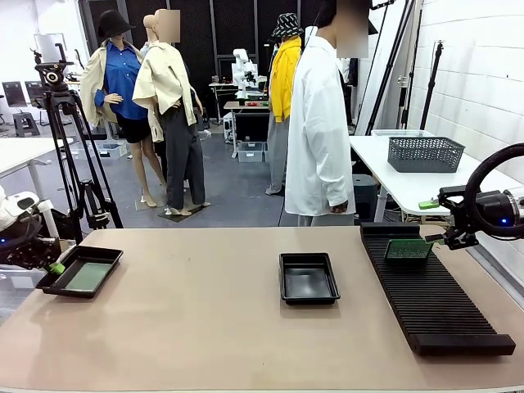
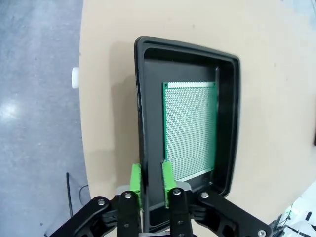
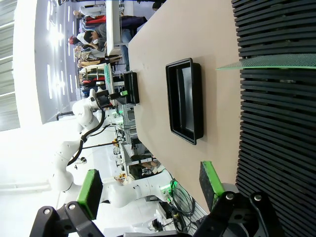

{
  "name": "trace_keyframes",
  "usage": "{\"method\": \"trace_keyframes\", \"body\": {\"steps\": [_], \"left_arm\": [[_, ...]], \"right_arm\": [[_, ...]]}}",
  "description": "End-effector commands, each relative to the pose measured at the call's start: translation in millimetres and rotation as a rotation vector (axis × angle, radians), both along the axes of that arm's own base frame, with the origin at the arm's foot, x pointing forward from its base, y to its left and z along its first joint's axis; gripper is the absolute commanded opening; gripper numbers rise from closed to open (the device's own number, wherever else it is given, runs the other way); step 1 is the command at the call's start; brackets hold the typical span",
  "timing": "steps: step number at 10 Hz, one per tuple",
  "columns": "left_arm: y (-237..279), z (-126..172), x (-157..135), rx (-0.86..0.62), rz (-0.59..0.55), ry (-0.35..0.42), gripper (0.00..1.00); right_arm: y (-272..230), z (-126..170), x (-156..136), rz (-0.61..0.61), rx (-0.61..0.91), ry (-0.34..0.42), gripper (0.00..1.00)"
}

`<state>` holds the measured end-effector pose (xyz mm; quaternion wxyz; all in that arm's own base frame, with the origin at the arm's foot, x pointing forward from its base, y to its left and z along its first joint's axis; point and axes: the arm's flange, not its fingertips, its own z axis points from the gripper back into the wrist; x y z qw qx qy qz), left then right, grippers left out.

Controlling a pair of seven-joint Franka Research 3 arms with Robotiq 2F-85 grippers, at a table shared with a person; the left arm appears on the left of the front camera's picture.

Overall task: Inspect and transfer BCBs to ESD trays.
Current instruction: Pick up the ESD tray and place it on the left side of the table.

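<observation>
Thin green perforated circuit board [image 1: 408, 248] stands on edge in the long black ribbed rack [image 1: 434, 303], long axis across the rack, just ahead of the nearer, wide-open right gripper [image 3: 150, 190]; a second green board [image 2: 190, 131] lies flat in the glossy black left tray [image 2: 187, 49]; the left gripper [image 2: 151, 173] appears narrowly parted and empty.

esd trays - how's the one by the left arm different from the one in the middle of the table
The left ESD tray holds a green BCB lying flat; the middle ESD tray is empty. The left ESD tray sits skewed at the left edge of the table; the middle ESD tray sits squarer, mid-table. The left gripper is at the left ESD tray's rim, nothing near the middle one. Both are shallow, glossy black rectangles.
</observation>
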<state>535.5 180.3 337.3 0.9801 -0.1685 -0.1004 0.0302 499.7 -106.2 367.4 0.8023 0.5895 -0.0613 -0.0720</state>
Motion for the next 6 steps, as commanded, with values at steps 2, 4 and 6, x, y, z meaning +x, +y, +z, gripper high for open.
{"method": "trace_keyframes", "body": {"steps": [2, 4, 6], "left_arm": [[-2, 17, -9, -0.049, -0.005, -0.065, 1.0], [-8, 31, -18, -0.046, -0.009, -0.091, 1.0], [-15, 45, -27, -0.05, -0.001, -0.121, 1.0]], "right_arm": [[3, 0, -3, -0.01, -0.008, 0.004, 1.0], [3, 0, -3, -0.01, -0.008, 0.004, 1.0], [3, 0, -3, -0.01, -0.008, 0.004, 1.0]]}}
